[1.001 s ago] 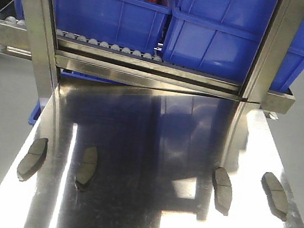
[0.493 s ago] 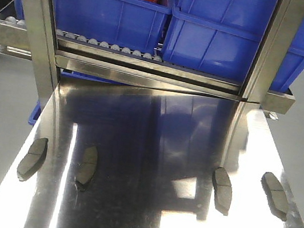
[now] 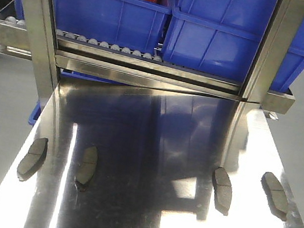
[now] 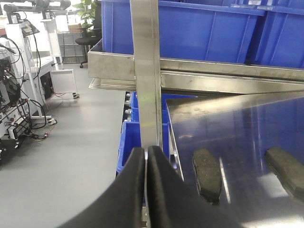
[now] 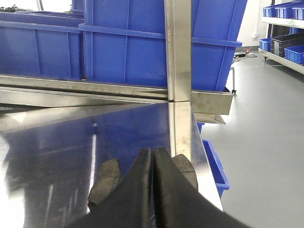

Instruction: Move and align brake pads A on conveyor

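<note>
Left fingers [image 4: 133,190] closed, empty, just left of outer left brake pad [image 4: 206,173]; right fingers [image 5: 142,190] likewise closed, seemingly aimed between right brake pads [image 5: 105,179], all lying lengthwise ahead.

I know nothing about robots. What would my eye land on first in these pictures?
Big blue bins fill the rack at the back, above a mirror-bright steel table. Four dark brake pads lie in a row across it, two near the left edge, two near the right. Each wrist view shows black fingers pressed shut: the left fingers and right fingers.
</note>
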Robot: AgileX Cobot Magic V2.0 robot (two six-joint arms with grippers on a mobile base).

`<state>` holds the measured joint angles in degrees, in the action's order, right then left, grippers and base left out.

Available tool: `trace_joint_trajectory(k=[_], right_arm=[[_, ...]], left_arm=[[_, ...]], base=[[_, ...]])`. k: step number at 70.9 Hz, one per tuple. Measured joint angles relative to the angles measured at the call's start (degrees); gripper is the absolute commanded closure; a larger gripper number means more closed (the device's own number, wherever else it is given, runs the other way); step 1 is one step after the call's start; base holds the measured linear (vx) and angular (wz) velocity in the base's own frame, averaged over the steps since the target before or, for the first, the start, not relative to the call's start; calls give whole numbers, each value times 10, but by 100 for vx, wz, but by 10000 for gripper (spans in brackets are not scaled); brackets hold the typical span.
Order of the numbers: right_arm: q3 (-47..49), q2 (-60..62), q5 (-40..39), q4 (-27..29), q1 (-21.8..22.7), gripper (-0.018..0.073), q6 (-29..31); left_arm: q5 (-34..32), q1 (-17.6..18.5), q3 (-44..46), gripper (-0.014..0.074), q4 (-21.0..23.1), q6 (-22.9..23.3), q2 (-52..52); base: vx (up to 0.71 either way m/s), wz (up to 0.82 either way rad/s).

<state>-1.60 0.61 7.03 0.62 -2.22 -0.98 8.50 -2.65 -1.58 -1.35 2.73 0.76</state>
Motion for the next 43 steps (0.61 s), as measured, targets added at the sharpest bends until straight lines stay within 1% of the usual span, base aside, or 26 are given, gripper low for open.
trace_joint_trajectory(k=[17,32,38,43], right_arm=[[0,0,0,0,0,568,0],[0,0,0,0,0,568,0],[0,0,0,0,0,568,0],[0,0,0,0,0,568,0]], left_arm=[[-7,0,0,603,0,1,0],[-34,0,3,603,0,1,0],[-23,0,38,603,0,1,-8],[-9,0,89,603,0,1,-49]], base=[[0,0],[0,0],[0,0],[0,0]])
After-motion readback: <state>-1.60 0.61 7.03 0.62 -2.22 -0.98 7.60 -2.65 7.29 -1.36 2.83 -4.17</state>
